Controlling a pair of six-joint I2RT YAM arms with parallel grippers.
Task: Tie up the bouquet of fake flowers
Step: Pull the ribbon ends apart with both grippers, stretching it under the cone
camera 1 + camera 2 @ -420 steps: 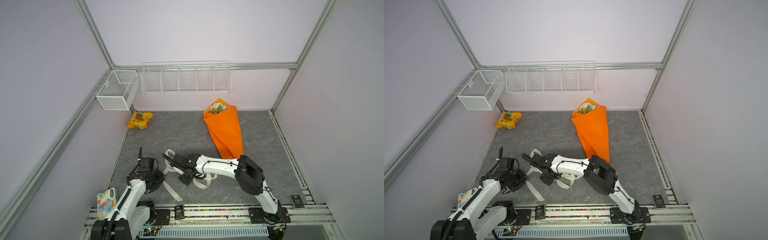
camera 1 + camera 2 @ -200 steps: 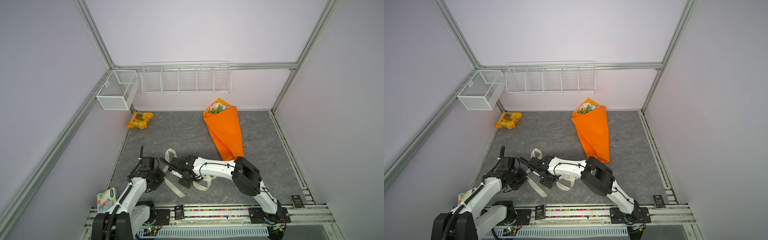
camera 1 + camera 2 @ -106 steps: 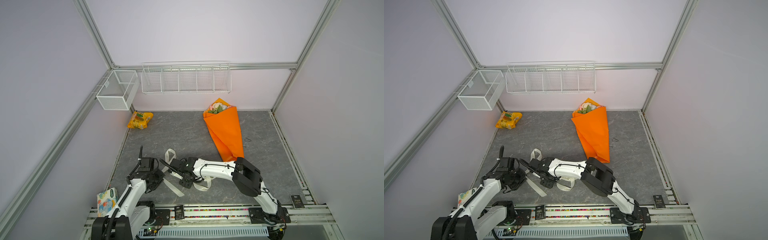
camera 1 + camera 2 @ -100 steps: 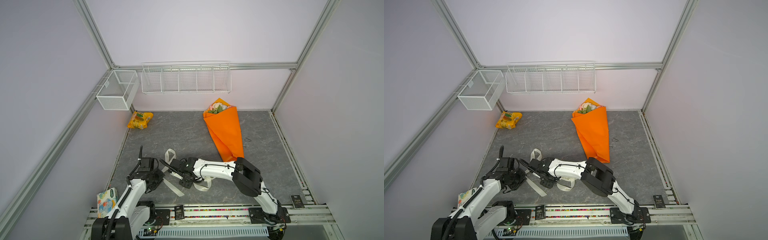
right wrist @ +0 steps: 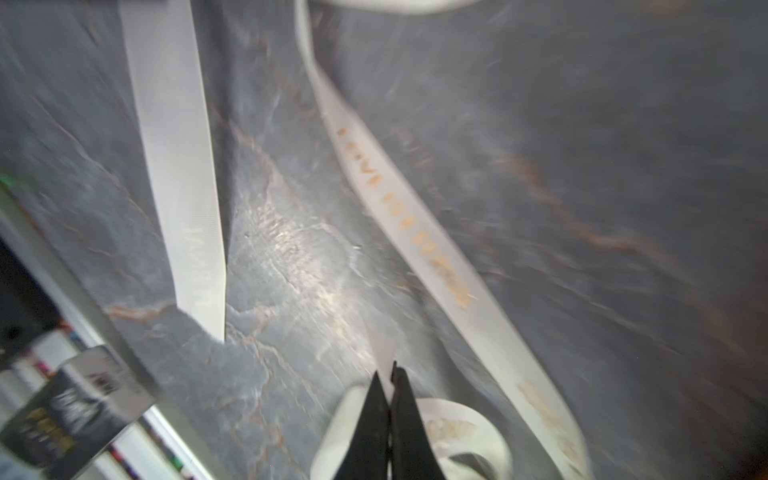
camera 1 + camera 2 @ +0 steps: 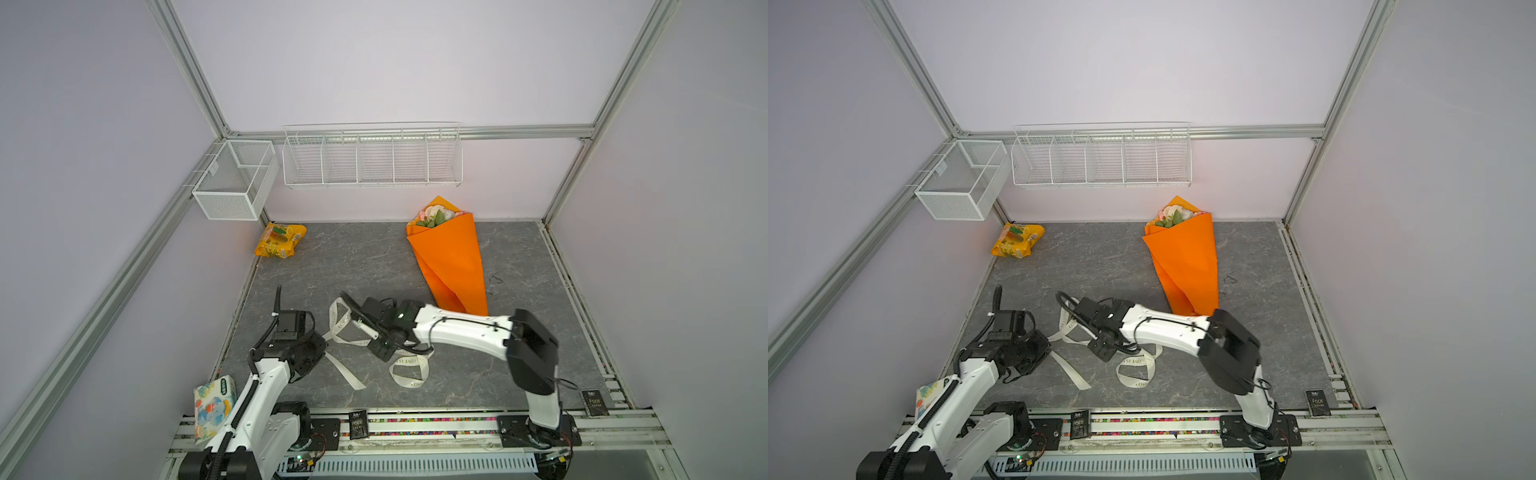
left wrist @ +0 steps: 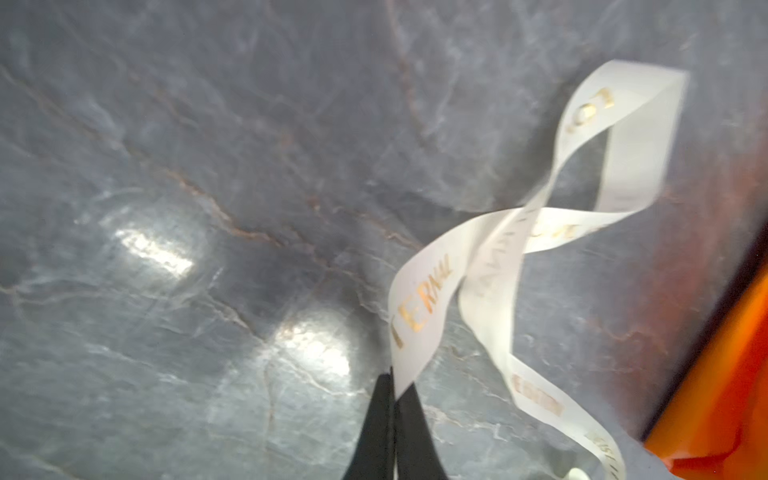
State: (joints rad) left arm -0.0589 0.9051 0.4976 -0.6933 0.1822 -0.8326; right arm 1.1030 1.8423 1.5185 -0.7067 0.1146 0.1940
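1. Bouquet of fake flowers (image 6: 451, 266) lies flat on the dark marbled table (image 6: 353, 257), right of the middle and toward the back. It is wrapped in orange paper. The pink, cream and green heads point at the back wall, and the narrow end points at the near edge, close beside the right arm.
2. In both top views a cream ribbon (image 6: 338, 365) with gold lettering sprawls in loose loops on the table, in front of the bouquet's narrow end and between the two arms.
3. In the left wrist view the left tool (image 7: 392, 388) is pinched tight on one stretch of that ribbon. The band rises from its dark tips, twists and loops away across the table, and the orange wrap shows at the frame's edge.
4. In the right wrist view, which is blurred, the right tool (image 5: 390, 374) is closed narrow with a pale sliver of ribbon caught between its tips. Two more strips lie on the table beyond.
5. A yellow-orange snack packet (image 6: 280, 240) sits in the back left corner, well apart from the bouquet.
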